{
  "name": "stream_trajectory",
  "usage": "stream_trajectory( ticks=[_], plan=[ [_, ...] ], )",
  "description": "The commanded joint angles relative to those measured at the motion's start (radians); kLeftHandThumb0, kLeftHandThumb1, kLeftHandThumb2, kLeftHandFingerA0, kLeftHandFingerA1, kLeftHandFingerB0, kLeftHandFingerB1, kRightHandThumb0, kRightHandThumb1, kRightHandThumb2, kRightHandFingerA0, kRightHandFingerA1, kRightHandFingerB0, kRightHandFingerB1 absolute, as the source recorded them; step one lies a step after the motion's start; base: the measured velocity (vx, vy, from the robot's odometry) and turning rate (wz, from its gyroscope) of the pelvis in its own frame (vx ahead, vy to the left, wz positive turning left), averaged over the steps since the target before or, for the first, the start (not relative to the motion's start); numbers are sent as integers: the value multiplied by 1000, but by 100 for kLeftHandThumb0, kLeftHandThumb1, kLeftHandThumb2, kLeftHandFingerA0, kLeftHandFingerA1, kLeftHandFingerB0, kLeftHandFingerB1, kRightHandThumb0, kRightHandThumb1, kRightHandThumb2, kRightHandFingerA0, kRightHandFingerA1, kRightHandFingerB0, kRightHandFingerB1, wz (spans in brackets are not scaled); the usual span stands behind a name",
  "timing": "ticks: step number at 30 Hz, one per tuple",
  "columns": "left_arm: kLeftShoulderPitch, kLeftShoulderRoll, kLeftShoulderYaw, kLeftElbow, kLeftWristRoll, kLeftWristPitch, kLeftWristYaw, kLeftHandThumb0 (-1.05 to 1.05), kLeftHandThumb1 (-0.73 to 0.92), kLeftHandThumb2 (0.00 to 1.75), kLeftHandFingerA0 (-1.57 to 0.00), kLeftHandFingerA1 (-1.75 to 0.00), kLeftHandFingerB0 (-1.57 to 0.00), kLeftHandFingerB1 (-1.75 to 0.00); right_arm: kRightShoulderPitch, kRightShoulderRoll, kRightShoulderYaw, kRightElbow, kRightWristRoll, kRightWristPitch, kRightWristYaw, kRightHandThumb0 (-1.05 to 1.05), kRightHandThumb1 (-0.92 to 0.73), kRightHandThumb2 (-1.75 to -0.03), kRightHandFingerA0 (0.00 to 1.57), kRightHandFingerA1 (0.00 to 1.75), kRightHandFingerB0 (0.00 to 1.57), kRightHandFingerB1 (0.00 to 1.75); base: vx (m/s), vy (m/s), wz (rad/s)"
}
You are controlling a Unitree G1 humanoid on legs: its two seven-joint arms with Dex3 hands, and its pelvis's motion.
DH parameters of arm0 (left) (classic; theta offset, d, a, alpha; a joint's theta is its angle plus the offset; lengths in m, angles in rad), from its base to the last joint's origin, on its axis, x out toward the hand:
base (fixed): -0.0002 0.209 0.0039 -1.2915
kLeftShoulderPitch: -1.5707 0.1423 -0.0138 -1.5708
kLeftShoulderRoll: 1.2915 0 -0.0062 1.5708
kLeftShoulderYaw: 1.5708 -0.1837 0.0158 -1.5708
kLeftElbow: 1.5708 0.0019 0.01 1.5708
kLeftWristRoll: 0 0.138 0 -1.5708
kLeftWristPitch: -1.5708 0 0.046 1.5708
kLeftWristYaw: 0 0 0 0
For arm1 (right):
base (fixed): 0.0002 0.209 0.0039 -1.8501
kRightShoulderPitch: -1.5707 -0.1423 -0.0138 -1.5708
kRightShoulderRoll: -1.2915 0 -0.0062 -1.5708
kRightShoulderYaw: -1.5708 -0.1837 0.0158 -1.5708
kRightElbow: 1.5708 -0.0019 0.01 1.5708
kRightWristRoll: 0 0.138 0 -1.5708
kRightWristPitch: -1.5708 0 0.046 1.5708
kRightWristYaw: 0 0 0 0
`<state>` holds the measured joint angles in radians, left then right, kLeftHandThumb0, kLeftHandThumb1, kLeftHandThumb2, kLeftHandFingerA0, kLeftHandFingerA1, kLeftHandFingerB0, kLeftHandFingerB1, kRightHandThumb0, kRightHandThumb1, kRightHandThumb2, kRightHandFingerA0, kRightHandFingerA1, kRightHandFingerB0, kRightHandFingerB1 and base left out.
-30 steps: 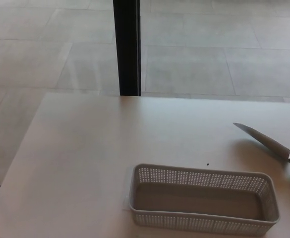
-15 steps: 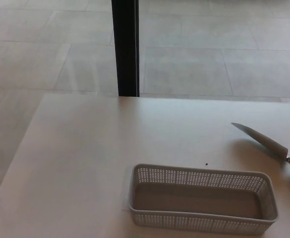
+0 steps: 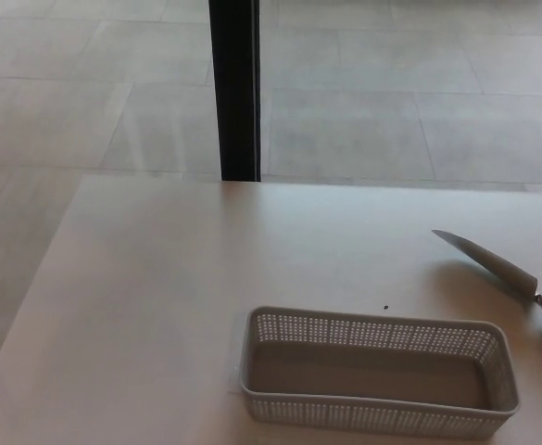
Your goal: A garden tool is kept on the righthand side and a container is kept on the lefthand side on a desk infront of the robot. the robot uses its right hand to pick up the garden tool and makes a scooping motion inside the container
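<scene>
A garden tool (image 3: 489, 260) with a narrow metal blade lies flat on the desk (image 3: 159, 297) at the right; its dark handle runs off the right edge of the head view. A grey perforated plastic container (image 3: 377, 409), long and shallow, sits at the desk's front centre with nothing in it. The tool's tip points away from the container, and a strip of bare desk separates the two. Neither of my hands shows in the head view.
A tiny dark speck (image 3: 386, 308) lies on the desk just behind the container. A black vertical post (image 3: 234, 88) stands beyond the desk's far edge, over a tiled floor (image 3: 391, 102).
The whole picture has shifted a few pixels left, so the camera has moved. The tool and the container lie where they were.
</scene>
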<state>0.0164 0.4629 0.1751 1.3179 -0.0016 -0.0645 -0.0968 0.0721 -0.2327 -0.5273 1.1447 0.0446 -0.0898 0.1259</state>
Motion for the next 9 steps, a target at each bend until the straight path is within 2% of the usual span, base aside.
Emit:
stream_trajectory(
  ticks=[1,9],
  plan=[
    [2,25,19,-1,-3,-19,12,-64,13,124,-91,-106,-72,-92,-42,-22,27,20,33,-21,-3,-52,-43,-104,11,66,14,67,0,0,0],
    [-10,25,32,-4,-2,-13,18,-64,13,124,-91,-106,-72,-92,-85,-34,54,45,48,-14,-9,-52,-43,-104,11,66,14,67,0,0,0]
  ],
)
